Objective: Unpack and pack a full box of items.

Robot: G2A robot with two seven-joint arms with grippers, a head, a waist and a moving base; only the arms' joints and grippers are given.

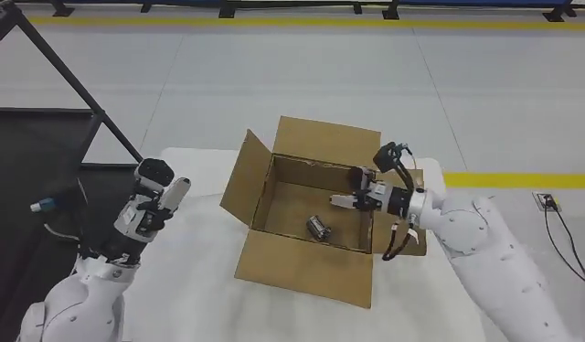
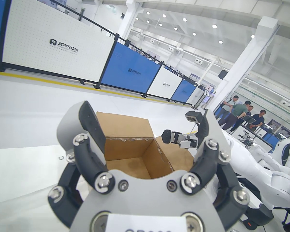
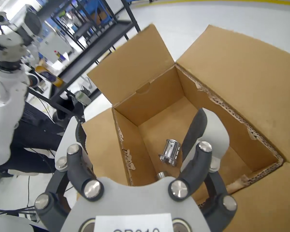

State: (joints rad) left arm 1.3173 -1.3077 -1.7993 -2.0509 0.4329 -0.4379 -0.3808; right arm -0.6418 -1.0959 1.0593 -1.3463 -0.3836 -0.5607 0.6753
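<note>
Right gripper (image 3: 140, 121) spread wide, empty, over open box (image 3: 232, 73) rim, left gripper (image 2: 146, 113) splayed, empty, raised alongside

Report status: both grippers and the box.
Right gripper open, empty, above box. Left gripper open, off to the side. Metal part on box floor. Nothing blocking.

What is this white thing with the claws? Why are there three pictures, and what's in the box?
It is a robot with two arms; each ends in a gripper, a claw for picking things up. One picture looks down at the table from above the arms. The other two come from small cameras on the wrists. On the table stands an open cardboard box with a shiny metal part lying on its bottom. The right gripper hangs over the box, open and empty. The left gripper is off to the side, open too, holding nothing.
</note>
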